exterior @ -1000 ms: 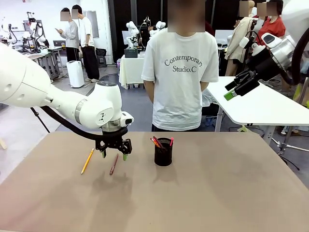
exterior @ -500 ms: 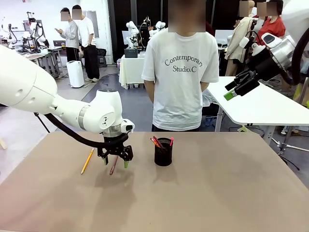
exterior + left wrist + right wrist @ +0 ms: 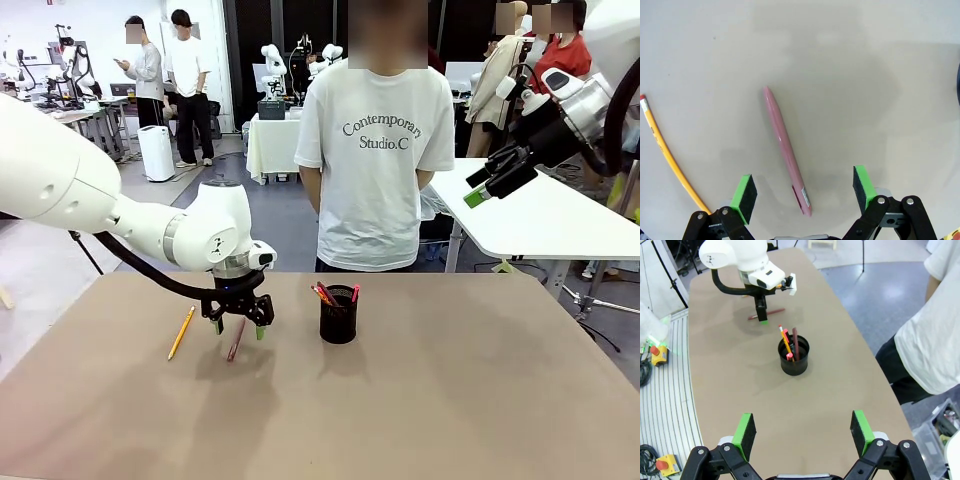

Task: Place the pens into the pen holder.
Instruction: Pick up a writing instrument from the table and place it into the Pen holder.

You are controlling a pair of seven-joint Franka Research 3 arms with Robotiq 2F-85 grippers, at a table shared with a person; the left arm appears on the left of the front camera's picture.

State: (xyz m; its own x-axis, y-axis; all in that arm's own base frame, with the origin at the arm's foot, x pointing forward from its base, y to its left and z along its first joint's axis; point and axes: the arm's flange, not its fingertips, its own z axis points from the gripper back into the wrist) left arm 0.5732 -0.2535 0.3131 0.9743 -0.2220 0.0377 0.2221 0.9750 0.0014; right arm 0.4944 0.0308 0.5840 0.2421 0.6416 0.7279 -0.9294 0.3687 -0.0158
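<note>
Left of the pen holder [image 3: 338,318], my left gripper [image 3: 238,328] hung low over the table, fingers spread wide, gripping nothing. My wrist cam made it clearer than the front one: the pink pen [image 3: 785,155] lay flat between my pads [image 3: 746,192], with the yellow pencil [image 3: 670,155] just outside them. My right gripper [image 3: 478,190] was up high, right of the holder, also wide open and empty. Its cam looked down on pens [image 3: 788,345] standing inside the holder.

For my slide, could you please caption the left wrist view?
Open left pincer poised over a pink pen, a yellow pencil beside it.

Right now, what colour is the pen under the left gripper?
The pen is dusty pink; the left wrist view shows it best.
</note>
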